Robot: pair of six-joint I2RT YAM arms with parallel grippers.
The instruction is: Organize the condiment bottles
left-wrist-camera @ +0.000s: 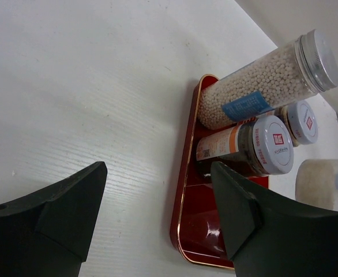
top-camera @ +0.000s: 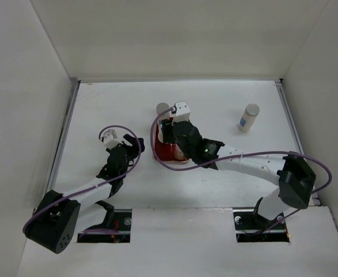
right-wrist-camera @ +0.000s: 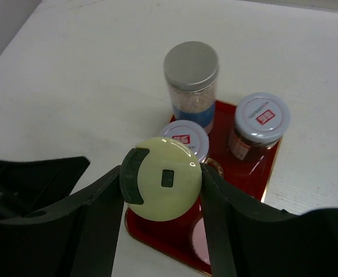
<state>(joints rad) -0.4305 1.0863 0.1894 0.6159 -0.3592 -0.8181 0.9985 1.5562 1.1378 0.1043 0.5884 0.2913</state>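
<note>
A red tray holds a tall grey-capped bottle with a blue band and two white-lidded jars. My right gripper is shut on the pale yellow cap of a bottle over the tray's near end. I cannot tell whether its base touches the tray. A pink cap shows below it. A second grey-capped bottle stands on the table to the right. My left gripper is open and empty by the tray's left edge.
White walls close the table on the left, back and right. In the top view the right arm stretches across from the right base to the tray. A blurred pale cylinder sits at the left wrist view's right edge.
</note>
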